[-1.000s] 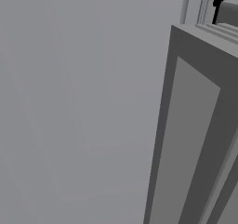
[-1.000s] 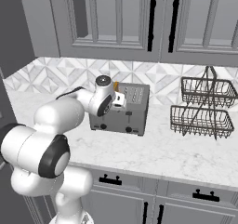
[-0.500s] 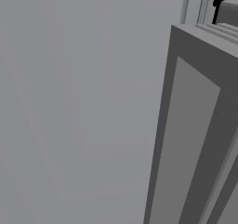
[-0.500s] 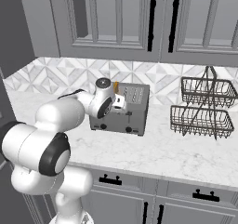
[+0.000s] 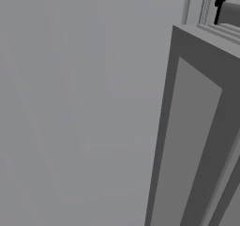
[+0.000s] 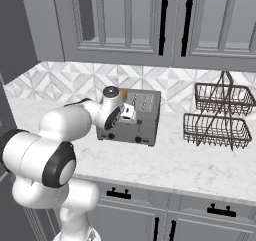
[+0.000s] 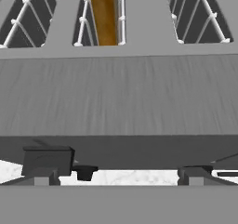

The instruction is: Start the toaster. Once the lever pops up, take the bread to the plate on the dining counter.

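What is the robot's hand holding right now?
Nothing. The gripper is open at the top of the toaster, well above the counter. The bread sits in a toaster slot, not held.

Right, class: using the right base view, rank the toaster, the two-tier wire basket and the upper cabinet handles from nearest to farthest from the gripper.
1. Toaster: directly at the gripper, on the counter.
2. Upper cabinet handles: above, to the right.
3. Two-tier wire basket: far right of the counter.

The light is soft and even, with no glare. A faint shadow lies under the toaster point(image 6: 131, 117) on the counter point(image 6: 190, 162). Up close, the toaster looks a bit blurry.
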